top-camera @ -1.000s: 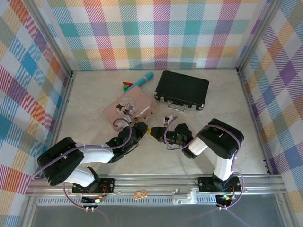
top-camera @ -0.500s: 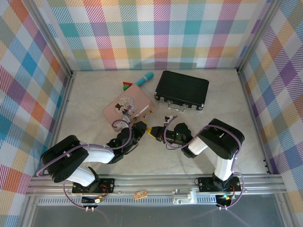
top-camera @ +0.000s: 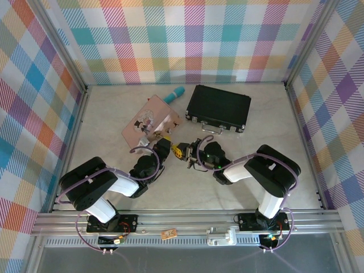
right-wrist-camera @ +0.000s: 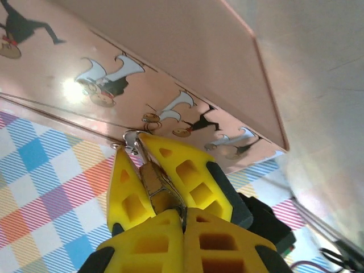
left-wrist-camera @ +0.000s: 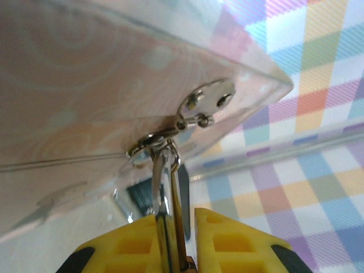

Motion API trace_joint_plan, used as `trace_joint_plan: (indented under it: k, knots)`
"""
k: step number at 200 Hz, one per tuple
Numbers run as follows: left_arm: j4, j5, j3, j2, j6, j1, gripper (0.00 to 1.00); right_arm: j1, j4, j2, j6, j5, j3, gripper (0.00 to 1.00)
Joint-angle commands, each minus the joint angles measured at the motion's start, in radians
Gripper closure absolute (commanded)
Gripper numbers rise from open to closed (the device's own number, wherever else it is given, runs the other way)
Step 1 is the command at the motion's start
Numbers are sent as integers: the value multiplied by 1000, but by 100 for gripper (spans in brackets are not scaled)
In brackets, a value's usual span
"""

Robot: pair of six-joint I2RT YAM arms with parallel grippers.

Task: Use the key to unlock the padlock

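At the near edge of the tin [top-camera: 149, 118] the padlock [left-wrist-camera: 163, 193] is hung from the hasp [left-wrist-camera: 207, 102], its body clamped by the left pincer [left-wrist-camera: 173, 222]. Right pincer [right-wrist-camera: 183, 219] is pressed together, though whether on the key cannot be told. The keyway should be met squarely, then turned gently.

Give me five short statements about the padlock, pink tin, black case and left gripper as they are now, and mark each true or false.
1. In the top view, the pink tin lies left of the black case. True.
2. The black case stands open. False: its lid is shut.
3. The left gripper is shut on the body of the padlock. True.
4. The padlock lies loose, away from the tin. False: its shackle hangs through the tin's hasp.
5. The teal tool rests on the black case. False: it lies on the table beside the tin.
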Motion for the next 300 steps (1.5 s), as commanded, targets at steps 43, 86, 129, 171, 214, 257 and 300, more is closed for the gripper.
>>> trace_joint_plan:
  k: [43, 86, 129, 171, 214, 257, 300]
  knots:
    - [-12, 154, 49, 84, 58, -57, 100, 58, 219, -17, 329, 206, 200, 100]
    - [-11, 140, 101, 129, 59, -66, 100, 76, 218, -33, 322, 319, 177, 100]
    - [-17, 118, 87, 112, 59, -65, 100, 25, 218, 12, 266, 180, 105, 100]
    - [-65, 64, 18, 50, 90, -64, 100, -81, 216, 27, -52, 31, -17, 78]
    - [-381, 52, 35, -99, 122, -62, 100, -145, 71, 0, -328, -88, -82, 61]
    - [-660, 76, 76, -193, 191, -61, 100, -185, -242, -88, -668, -171, -95, 57]
    - [-836, 105, 65, -193, 244, -61, 100, -168, -990, -318, -1222, -108, 72, 52]
